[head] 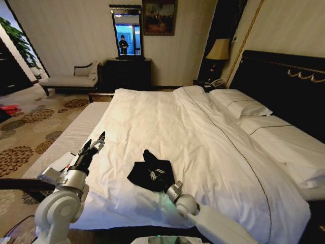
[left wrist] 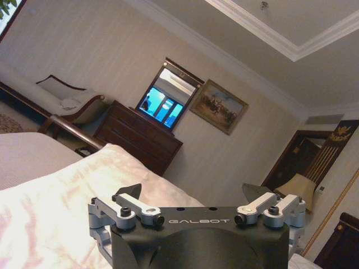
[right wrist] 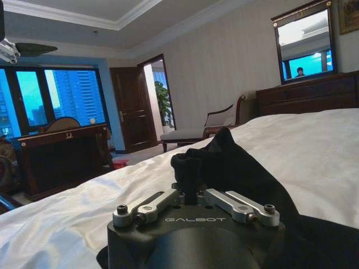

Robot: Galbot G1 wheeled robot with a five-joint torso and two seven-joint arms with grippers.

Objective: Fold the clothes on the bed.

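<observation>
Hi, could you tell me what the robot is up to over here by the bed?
It is folding a black T-shirt lying crumpled near the foot of the white bed. The right gripper is shut on a bunched bit of the shirt's fabric. The left gripper hangs open above the duvet, off to the shirt's left.

Hotel-style bedroom: double bed, dresser, mirror.

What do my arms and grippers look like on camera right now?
Both arms have glossy white, rounded shells with silver wrist sections. The left gripper has a black body marked GALBOT, silver bolted linkages and dark fingers. The right gripper has the same black GALBOT body and silver linkages.
</observation>
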